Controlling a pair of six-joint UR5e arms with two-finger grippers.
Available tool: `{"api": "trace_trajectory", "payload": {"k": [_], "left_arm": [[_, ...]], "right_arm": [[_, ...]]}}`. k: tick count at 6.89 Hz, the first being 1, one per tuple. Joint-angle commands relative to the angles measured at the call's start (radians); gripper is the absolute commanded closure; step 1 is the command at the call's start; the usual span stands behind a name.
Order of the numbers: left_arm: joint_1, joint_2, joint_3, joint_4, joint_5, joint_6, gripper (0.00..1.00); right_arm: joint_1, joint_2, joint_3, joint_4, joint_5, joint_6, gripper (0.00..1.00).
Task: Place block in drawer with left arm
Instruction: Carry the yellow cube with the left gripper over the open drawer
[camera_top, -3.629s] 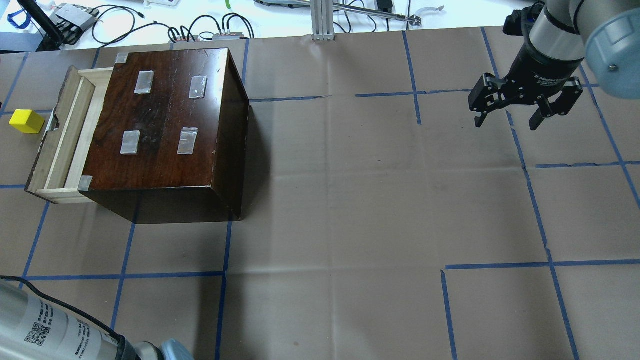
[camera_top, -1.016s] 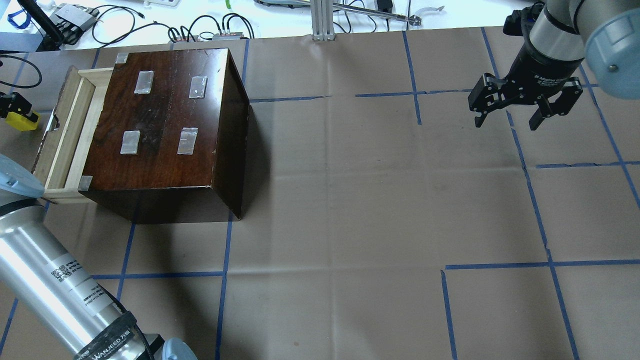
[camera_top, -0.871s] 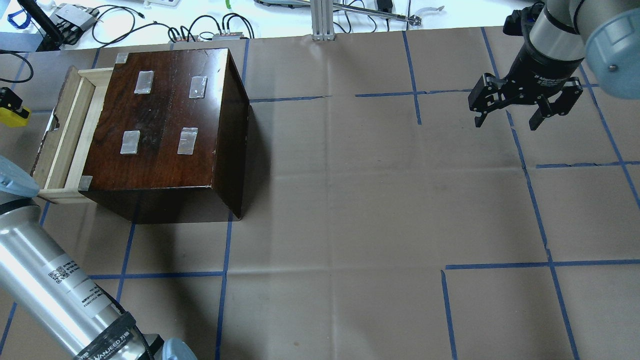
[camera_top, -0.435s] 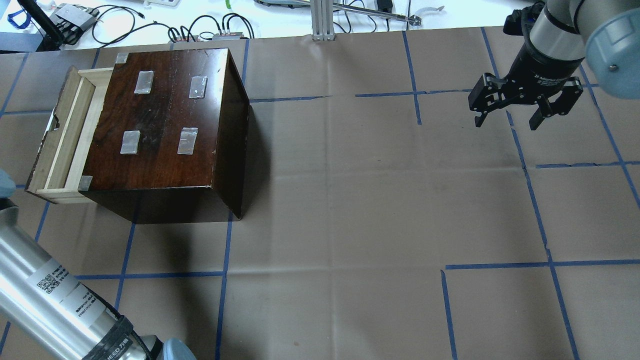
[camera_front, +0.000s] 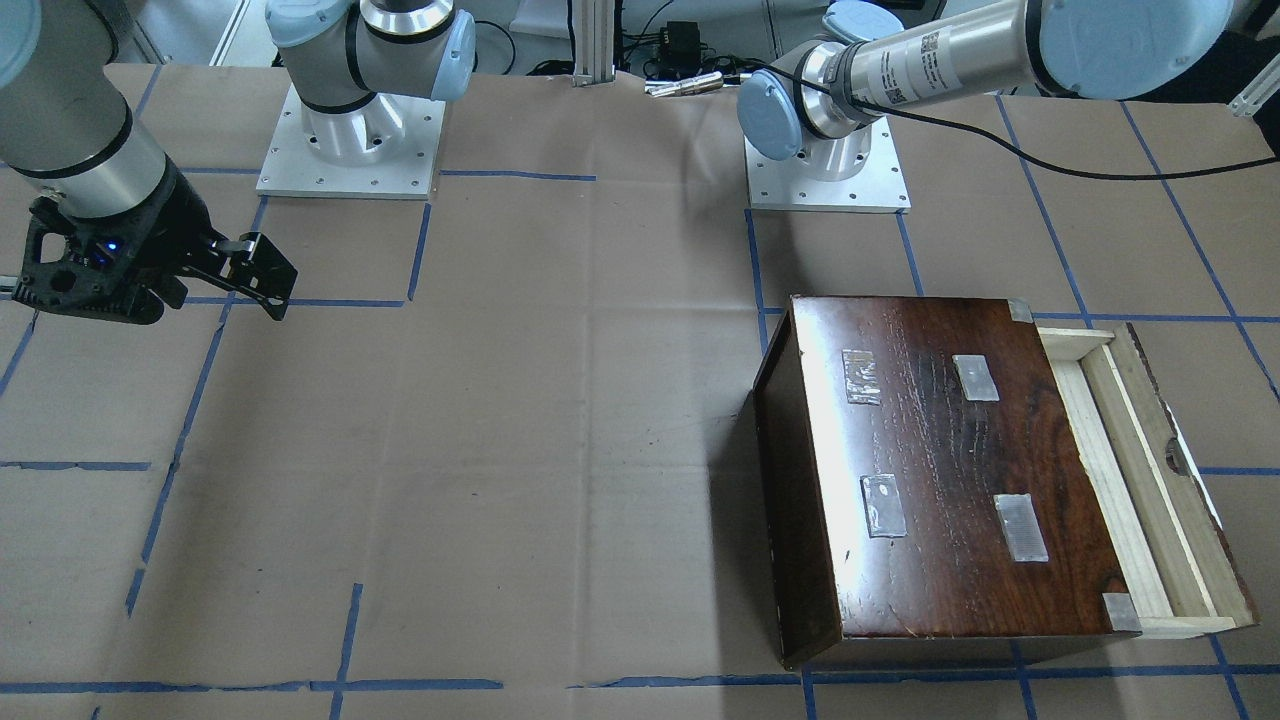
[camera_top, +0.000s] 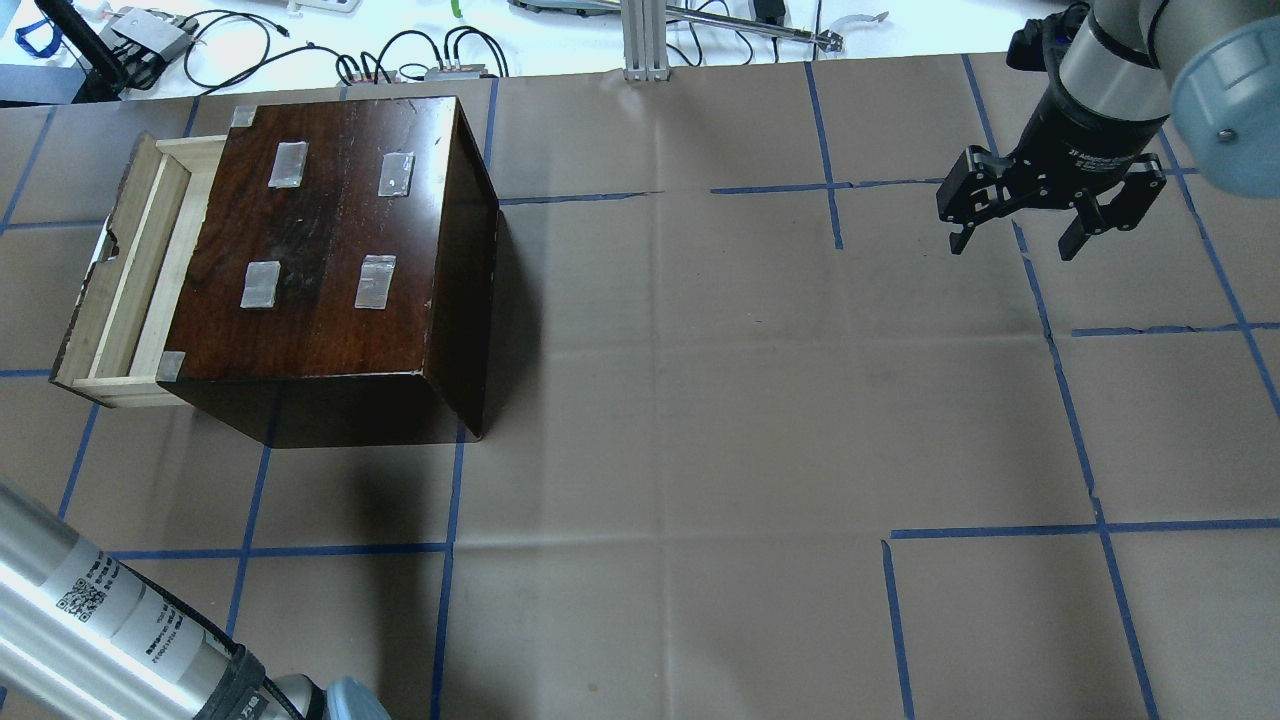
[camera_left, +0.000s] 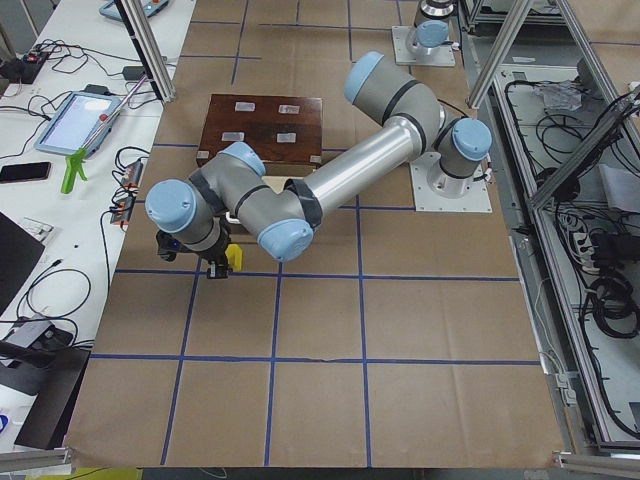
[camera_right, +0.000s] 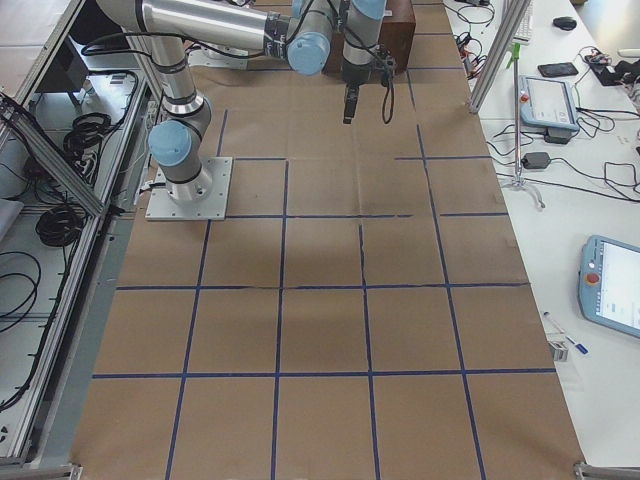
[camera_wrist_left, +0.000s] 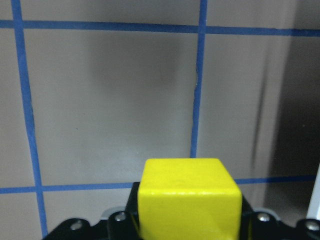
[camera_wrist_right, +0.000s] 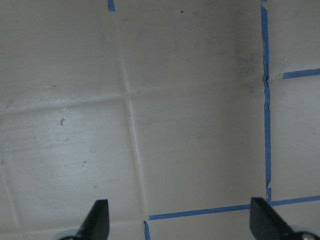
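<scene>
The yellow block (camera_wrist_left: 187, 197) fills the bottom of the left wrist view, held between the jaws of my left gripper (camera_left: 217, 268) above the brown paper. In the exterior left view the block (camera_left: 234, 258) hangs over the table, short of the cabinet (camera_left: 262, 125). The dark brown cabinet (camera_top: 320, 230) has its pale wooden drawer (camera_top: 130, 260) pulled open toward the left; it also shows in the front view (camera_front: 1140, 480). The left gripper and block are out of the overhead view. My right gripper (camera_top: 1010, 235) is open and empty, far right.
Brown paper with blue tape lines covers the table (camera_top: 700, 400). Cables and devices (camera_top: 420, 60) lie along the far edge. The left arm's silver link (camera_top: 90, 620) crosses the near left corner. Both arm bases (camera_front: 350, 150) stand at the robot's side.
The left gripper, shut on the block, has carried it off the left edge of the overhead view. The left arm's link has swung lower. The right arm has not moved.
</scene>
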Motion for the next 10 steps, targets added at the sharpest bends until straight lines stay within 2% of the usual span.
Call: {"api": "trace_trajectory", "payload": {"k": [1, 3, 5, 7, 10], "left_arm": [[-0.034, 0.177, -0.261, 0.093, -0.007, -0.074, 0.72], [-0.101, 0.329, -0.531, 0.314, -0.003, -0.161, 0.72], [-0.158, 0.460, -0.718, 0.410, -0.004, -0.261, 0.72], [-0.228, 0.528, -0.766, 0.427, -0.001, -0.326, 0.72], [-0.243, 0.513, -0.769, 0.427, 0.002, -0.381, 0.72]], "right_arm": [[0.000, 0.000, 0.001, 0.000, 0.000, -0.001, 0.00], [0.000, 0.000, 0.000, 0.000, 0.000, 0.000, 0.00], [0.000, 0.001, 0.001, 0.000, 0.000, -0.001, 0.00], [0.000, 0.001, 0.001, 0.000, 0.000, -0.001, 0.00], [0.000, 0.001, 0.001, 0.000, 0.000, -0.001, 0.00]]}}
